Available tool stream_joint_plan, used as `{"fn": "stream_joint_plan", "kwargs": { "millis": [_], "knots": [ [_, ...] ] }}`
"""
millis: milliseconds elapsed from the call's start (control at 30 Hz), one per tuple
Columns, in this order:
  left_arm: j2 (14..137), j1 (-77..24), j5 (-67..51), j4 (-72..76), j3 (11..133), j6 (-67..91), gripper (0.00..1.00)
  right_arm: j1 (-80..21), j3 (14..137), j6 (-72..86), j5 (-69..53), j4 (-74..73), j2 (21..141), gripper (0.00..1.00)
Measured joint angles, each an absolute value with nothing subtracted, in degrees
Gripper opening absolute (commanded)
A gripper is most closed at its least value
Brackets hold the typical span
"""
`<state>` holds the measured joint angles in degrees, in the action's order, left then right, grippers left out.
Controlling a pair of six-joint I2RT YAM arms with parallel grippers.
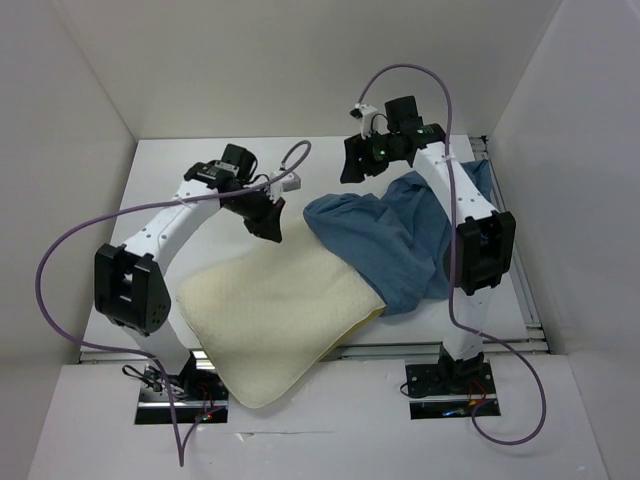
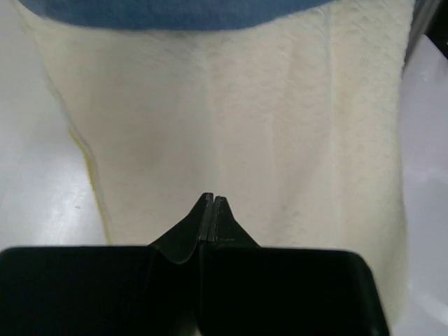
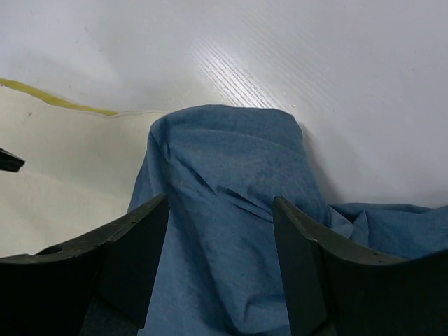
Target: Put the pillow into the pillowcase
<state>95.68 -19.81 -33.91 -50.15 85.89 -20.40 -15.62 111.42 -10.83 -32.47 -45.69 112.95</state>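
The cream-yellow pillow (image 1: 275, 315) lies diagonally across the table, its near corner hanging over the front edge. Its far end sits inside the rumpled denim-blue pillowcase (image 1: 390, 235) at centre right. My left gripper (image 1: 272, 229) is shut and empty, held just above the pillow's far left part; in the left wrist view the pillow (image 2: 252, 126) fills the frame under the closed gripper (image 2: 212, 199). My right gripper (image 1: 352, 165) is open above the pillowcase's far end; in the right wrist view the blue cloth (image 3: 224, 210) lies below and between its fingers (image 3: 143, 245), not gripped.
White enclosure walls (image 1: 80, 110) stand at the left, back and right. The right arm's elbow stands over the pillowcase's right side. A metal rail (image 1: 530, 310) runs along the table's right edge. Purple cables (image 1: 60, 250) loop from both arms.
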Motion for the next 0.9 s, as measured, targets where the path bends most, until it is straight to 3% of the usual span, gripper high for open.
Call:
{"fn": "stream_joint_plan", "kwargs": {
  "millis": [167, 367, 667, 900],
  "knots": [
    [102.43, -16.62, -41.91, -60.14, 85.45, -26.72, 0.0, -13.82, 111.31, -12.03, -34.7, -46.02, 112.84, 0.68],
    [109.4, -14.87, -42.68, -63.92, 82.52, -28.25, 0.0, -11.46, 112.55, -14.11, -34.98, -48.23, 112.84, 0.68],
    [109.89, -16.36, -25.3, -52.53, 80.6, -17.17, 0.0, -9.85, 113.43, -16.27, -33.56, -49.56, 112.29, 0.68],
    [113.4, -16.93, -10.24, -44.14, 87.88, -12.91, 0.0, -9.85, 112.88, -17.54, -33.19, -50.52, 110.69, 0.68]
  ]
}}
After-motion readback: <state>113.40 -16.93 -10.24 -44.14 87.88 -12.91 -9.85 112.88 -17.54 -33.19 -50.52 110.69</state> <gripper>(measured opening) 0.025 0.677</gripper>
